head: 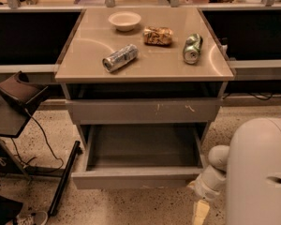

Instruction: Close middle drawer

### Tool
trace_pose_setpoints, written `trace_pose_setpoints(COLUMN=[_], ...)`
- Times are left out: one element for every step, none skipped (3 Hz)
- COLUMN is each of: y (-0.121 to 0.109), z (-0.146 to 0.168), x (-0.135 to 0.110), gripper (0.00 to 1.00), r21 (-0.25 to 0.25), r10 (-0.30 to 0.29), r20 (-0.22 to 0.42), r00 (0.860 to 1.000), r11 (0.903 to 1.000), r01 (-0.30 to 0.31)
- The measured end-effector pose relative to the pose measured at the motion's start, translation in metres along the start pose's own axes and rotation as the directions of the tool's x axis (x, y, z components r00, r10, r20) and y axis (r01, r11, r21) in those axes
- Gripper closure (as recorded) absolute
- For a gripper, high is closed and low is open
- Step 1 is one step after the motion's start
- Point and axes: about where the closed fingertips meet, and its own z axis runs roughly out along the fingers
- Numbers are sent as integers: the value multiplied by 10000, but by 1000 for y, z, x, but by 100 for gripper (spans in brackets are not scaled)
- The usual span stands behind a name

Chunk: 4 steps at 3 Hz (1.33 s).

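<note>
The middle drawer (136,178) is seen pulled far out beneath the scratched upper front (143,110). The gripper (201,212) is held low, just off the right corner of its front edge; whether it is clenched or released cannot be told.

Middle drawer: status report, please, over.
Gripper low, near the floor at right. Middle drawer pulled well out, its front right corner beside the gripper. Black bar on the floor by its left corner, seemingly outside the closing path.

Grey middle drawer (136,178) stands open, tool (200,212) beside it.
</note>
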Motion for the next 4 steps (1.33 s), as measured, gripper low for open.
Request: trace_pose_setpoints(y=[-47, -46, -73, -91], z=[-23, -23, -46, -60], x=[-9, -9, -19, -34], gripper=[0, 0, 0, 0], r21=[1697, 1699, 2259, 2498], r10=[69, 69, -87, -239], r20=[1941, 1945, 2909, 3579], r00=[9809, 9809, 9567, 9335], r11=[9847, 9846, 9723, 9657], r01=[-405, -406, -599, -711])
